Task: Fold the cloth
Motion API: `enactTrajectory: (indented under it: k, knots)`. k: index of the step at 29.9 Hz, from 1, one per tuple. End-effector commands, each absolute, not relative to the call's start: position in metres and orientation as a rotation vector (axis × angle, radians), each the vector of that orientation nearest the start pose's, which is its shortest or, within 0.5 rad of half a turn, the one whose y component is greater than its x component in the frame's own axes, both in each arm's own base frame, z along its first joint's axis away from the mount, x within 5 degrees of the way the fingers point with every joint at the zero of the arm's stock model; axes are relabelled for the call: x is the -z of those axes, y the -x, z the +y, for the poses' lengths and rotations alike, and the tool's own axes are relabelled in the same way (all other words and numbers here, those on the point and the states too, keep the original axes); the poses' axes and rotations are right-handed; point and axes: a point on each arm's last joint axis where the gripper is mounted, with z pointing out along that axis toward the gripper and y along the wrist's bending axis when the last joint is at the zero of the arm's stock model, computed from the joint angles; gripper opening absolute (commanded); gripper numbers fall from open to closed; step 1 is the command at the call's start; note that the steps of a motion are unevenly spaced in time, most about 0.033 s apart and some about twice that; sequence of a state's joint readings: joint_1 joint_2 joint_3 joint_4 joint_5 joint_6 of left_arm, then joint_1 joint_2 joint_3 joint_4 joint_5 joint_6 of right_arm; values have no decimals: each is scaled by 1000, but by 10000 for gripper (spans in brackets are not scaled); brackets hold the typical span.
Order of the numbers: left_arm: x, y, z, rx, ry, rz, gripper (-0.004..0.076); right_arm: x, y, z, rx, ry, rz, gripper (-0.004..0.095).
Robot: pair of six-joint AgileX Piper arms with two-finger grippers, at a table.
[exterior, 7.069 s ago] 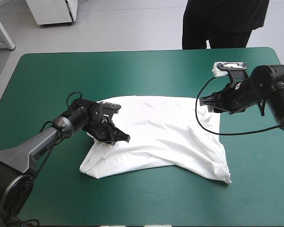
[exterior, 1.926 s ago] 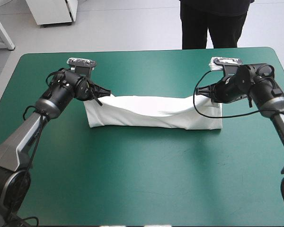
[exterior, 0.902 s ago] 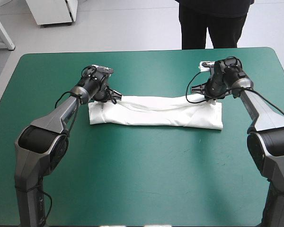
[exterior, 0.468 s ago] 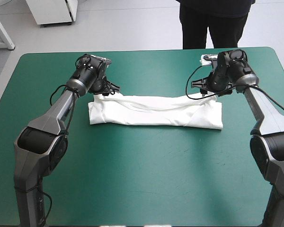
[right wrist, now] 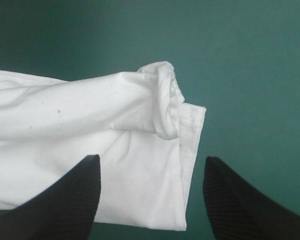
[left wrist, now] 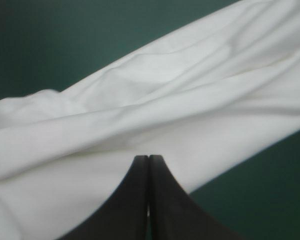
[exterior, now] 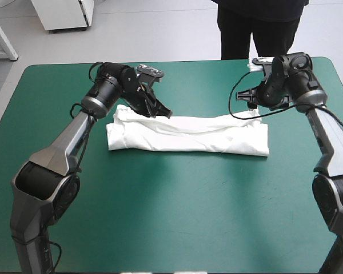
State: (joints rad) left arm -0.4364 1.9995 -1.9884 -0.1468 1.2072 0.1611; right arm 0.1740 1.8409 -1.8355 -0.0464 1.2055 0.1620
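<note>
High view: the folded T-shirt [exterior: 188,134] lies as a long band across the counter [exterior: 171,217].

Left wrist view: left gripper [left wrist: 148,158], jaws pressed together, sits over the band. A sideways drag would likely rumple your fold.

Right wrist view: right gripper [right wrist: 151,159], jaws spread, hovers well above the rolled end. Closing on it could bunch the cloth.

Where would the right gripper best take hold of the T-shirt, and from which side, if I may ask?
Probably the right short end of the T-shirt, at the far corner where a rolled edge stands up from the flat band. Come from above: the right gripper hangs open over that end, so its fingers could straddle the roll.
</note>
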Motion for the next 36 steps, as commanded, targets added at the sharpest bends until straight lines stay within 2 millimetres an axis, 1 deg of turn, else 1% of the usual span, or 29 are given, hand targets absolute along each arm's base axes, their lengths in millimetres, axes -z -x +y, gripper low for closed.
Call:
enactTrajectory:
  k: [1,4,6,10,13,18,22,25,28,31,33,35,36]
  knots:
    - [-364,-370,-222,400,-824,2425,-22,-385,-378,59,-46,24,2575,577]
    - [-361,-364,-244,433,-880,2362,-22,-389,-374,57,-32,23,2574,577]
    - [-355,-366,-254,442,-888,2341,-22,-392,-372,56,-21,24,2571,562]
    - [-335,-373,-263,467,-887,2382,-22,-398,-366,55,-24,17,2562,492]
    - [-313,-380,-271,469,-899,2427,-22,-401,-364,55,-26,17,2554,443]
    - [-280,-393,-280,478,-889,2469,-22,-402,-363,55,-29,17,2551,440]
    - [-257,-398,-285,495,-891,2523,-22,-402,-363,55,-32,16,2553,440]
    - [-244,-399,-287,509,-898,2565,-22,-402,-364,50,-126,-27,2555,442]
    - [-241,-397,-287,528,-904,2593,-22,-397,-367,32,-224,-92,2572,444]
    - [-240,-396,-288,549,-903,2604,-22,-385,-369,10,-386,-147,2591,483]
    - [-241,-395,-289,570,-896,2604,-22,-371,-369,-3,-490,-161,2610,539]
    - [-242,-395,-290,579,-893,2604,-22,-355,-369,-13,-529,-177,2639,575]
    - [-242,-395,-290,582,-892,2604,-22,-347,-368,-16,-534,-195,2655,578]
